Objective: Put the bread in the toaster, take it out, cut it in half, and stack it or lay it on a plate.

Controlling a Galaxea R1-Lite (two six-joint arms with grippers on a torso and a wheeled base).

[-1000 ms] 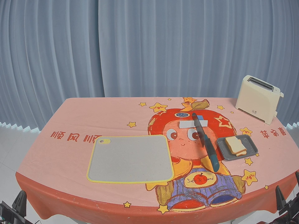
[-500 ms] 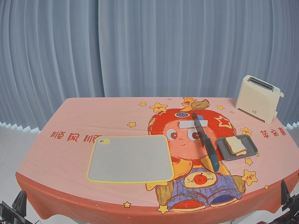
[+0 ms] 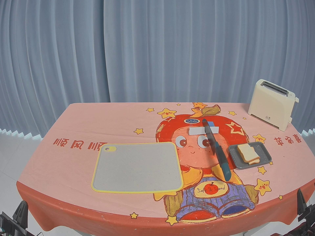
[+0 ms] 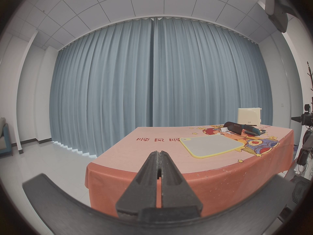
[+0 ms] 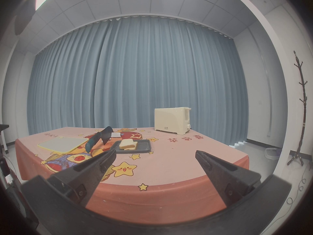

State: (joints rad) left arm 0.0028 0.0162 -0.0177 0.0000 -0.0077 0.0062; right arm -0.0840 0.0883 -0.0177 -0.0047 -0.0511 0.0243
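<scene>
Two slices of bread (image 3: pixel 248 153) lie stacked on a grey tray (image 3: pixel 263 150) at the table's right. The cream toaster (image 3: pixel 272 104) stands at the far right corner, slots empty. A knife (image 3: pixel 217 149) with a blue handle lies left of the tray, its blade resting on a small white block (image 3: pixel 196 130). My left gripper (image 4: pixel 159 154) is shut on nothing, held off the table's near left corner. My right gripper (image 5: pixel 155 152) is open, off the near right edge, facing the bread (image 5: pixel 127 143) and the toaster (image 5: pixel 172 120).
A grey cutting board (image 3: pixel 137 167) with a yellow rim lies front and centre-left on the pink printed tablecloth (image 3: pixel 92 125). Blue curtains hang behind the table. A coat stand (image 5: pixel 301 108) is off to the right of the table.
In the head view the right gripper has slipped lower and further toward the bottom right corner. Nothing on the table has moved.
</scene>
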